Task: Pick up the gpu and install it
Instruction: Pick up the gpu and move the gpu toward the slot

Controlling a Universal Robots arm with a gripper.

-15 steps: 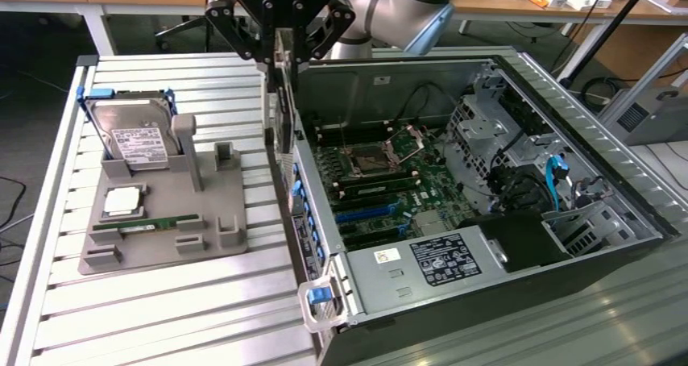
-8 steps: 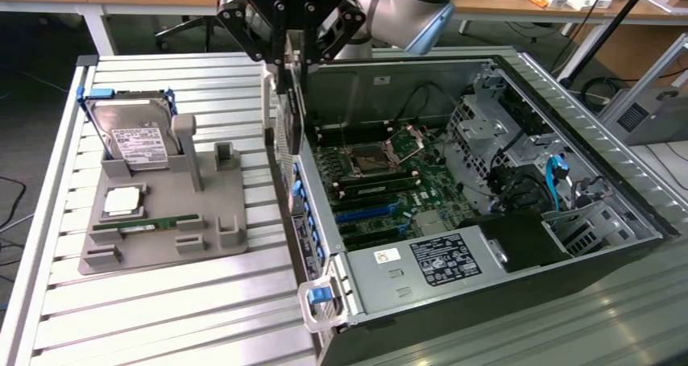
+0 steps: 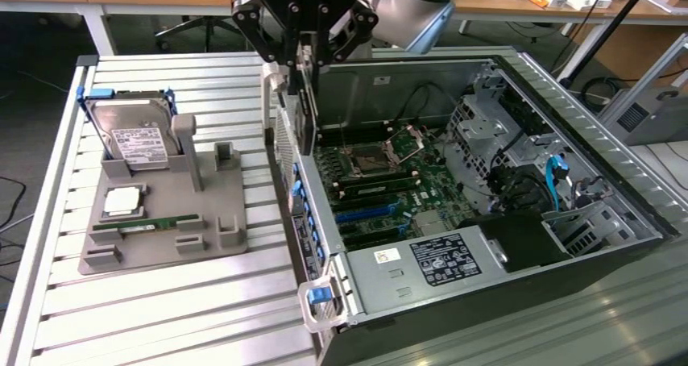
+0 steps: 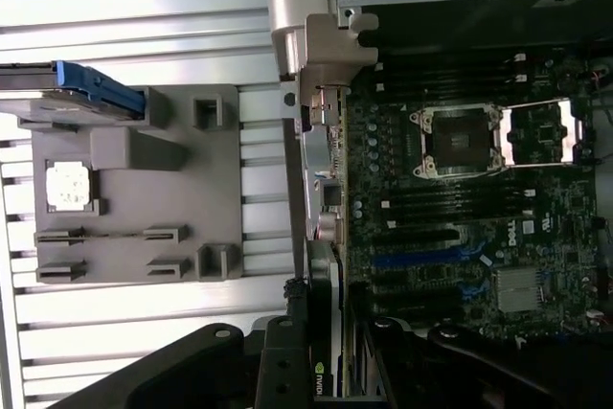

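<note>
The gpu [image 3: 308, 122] is a thin dark card hanging edge-down from my gripper [image 3: 306, 66], which is shut on its upper edge. It hangs over the open computer case [image 3: 400, 88], just inside the wall on the exterior view's left, above the motherboard [image 3: 389, 180]. In the wrist view the gpu [image 4: 322, 165] appears edge-on, its silver bracket end running along the case wall, with my gripper [image 4: 324, 363] clamped on the card. The blue expansion slots [image 3: 366, 213] lie below and nearer the power supply.
A grey fixture [image 3: 228, 201] on the slatted table holds a hard drive [image 3: 134, 139], a processor chip [image 3: 122, 201] and a green memory stick [image 3: 145, 222]. Inside the case are the processor socket [image 3: 371, 158], a power supply [image 3: 436, 261] and drive cages [image 3: 537, 172].
</note>
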